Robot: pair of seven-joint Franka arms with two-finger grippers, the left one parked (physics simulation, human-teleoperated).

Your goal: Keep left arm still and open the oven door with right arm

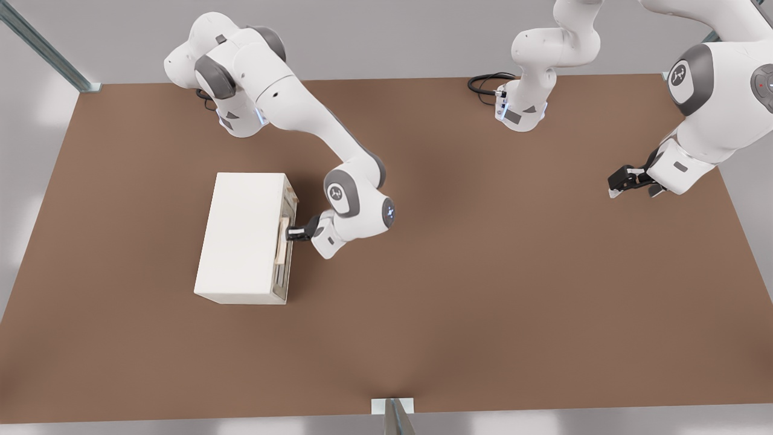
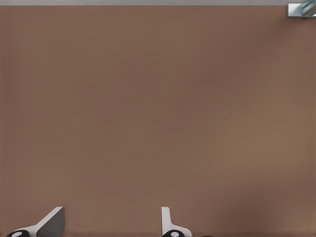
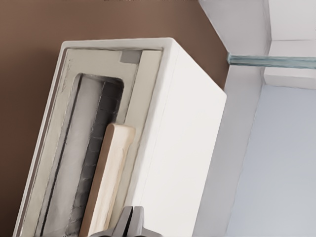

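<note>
The cream oven (image 1: 244, 235) stands on the brown table (image 1: 483, 272) toward the front view's left, its front facing the front view's right. The oven door (image 3: 64, 123) with its dark window (image 3: 96, 148) lies against the oven's front (image 3: 182, 148). The pale tan bar handle (image 1: 281, 241) runs along the door (image 1: 288, 275). My right arm (image 1: 356, 199) reaches down to the oven's front. Its gripper (image 1: 291, 232) touches the door by the handle (image 3: 108, 173). In the right wrist view the gripper (image 3: 131, 219) has its two fingers pressed together, beside the handle and not around it.
The parked arm (image 1: 706, 109) hangs over the table's edge at the front view's right; its fingers (image 2: 49, 224) show over bare table. Both arm bases and a black cable (image 1: 483, 81) sit at the back edge. A metal post (image 1: 392, 414) stands at the front edge.
</note>
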